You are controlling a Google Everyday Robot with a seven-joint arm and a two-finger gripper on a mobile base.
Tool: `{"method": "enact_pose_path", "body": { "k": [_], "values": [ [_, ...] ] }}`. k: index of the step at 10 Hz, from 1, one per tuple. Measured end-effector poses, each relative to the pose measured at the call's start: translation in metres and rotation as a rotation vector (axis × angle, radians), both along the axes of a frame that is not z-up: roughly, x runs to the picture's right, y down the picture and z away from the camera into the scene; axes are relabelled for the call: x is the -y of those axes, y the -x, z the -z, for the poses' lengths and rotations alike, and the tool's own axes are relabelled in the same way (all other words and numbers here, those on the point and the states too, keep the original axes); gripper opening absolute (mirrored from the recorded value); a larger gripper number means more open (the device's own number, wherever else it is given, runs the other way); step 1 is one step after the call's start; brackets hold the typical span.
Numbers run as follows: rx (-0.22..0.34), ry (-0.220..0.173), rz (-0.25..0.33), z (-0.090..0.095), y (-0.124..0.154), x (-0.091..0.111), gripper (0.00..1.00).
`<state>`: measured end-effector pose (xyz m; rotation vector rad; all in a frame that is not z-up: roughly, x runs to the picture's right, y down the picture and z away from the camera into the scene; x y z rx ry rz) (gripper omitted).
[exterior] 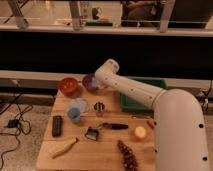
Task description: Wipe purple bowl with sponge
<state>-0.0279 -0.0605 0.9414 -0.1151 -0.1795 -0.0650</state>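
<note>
Jaws hidden: we cannot tell whether they are open or closed, since the gripper [98,81] lies behind the wrist end of the white arm [135,90]. We place the gripper at the back of the wooden table [102,150], at the right edge of the purple bowl [89,82], raised above its rim; we cannot tell whether it touches the bowl. We cannot pick out the sponge in this view.

The purple bowl stands at the table's far edge, just beside the reddish-brown bowl [68,86] on its left. The arm reaches in from the lower right, passing over the green tray [142,104] at the table's far right.

Nearer the middle we see a pale bluish disc [80,104] touching a blue cup [74,115], and a small metal cup [99,107] just to their right. Along the front we note a black flat bar [57,125], a yellowish curved object [65,148], a small dark-and-silver item [92,133], a dark-handled utensil [114,126], an orange round fruit [140,132] and a brown knobbly cluster [128,155].
</note>
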Motion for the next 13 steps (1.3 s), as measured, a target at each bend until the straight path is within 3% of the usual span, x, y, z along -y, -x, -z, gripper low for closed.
{"method": "enact_pose_path", "body": {
  "k": [5,9,13],
  "values": [
    [-0.028,0.008,-0.006,-0.029,0.008,0.02,0.0],
    [-0.03,-0.025,0.011,-0.027,0.028,0.047,0.0],
    [-0.009,-0.029,0.032,-0.033,0.06,0.048,0.0]
  ]
}}
